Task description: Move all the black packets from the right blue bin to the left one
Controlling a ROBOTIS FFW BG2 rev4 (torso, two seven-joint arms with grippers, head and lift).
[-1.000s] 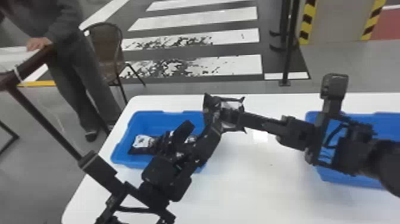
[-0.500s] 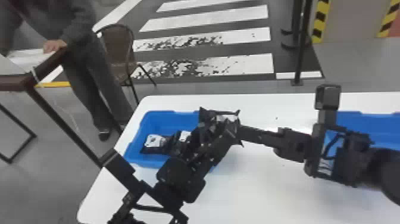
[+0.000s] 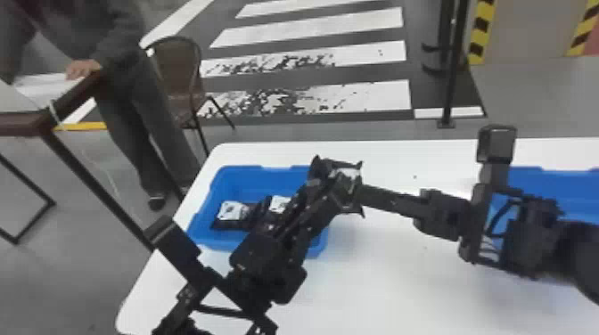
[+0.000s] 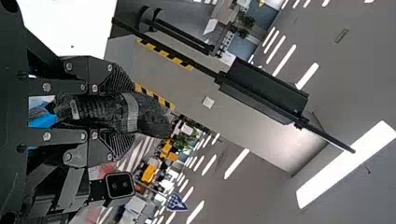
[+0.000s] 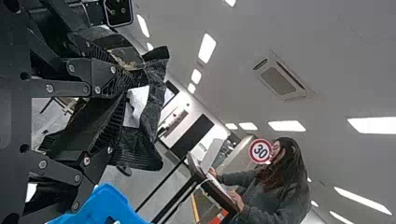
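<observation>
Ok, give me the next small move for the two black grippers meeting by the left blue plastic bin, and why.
Probably ease the right gripper off, leaving the crinkled black packet to the left gripper. The left fingers press it from both sides, while in the head view both grippers meet near the right edge of the left bin, so the right one may hinder the drop.

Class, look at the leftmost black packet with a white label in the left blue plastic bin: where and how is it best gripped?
Probably from above, pinching its labelled left part: the packet lies low inside the bin, whose walls hinder a sideways approach, and that part is uncovered, while its right end runs close to the next packet.
</observation>
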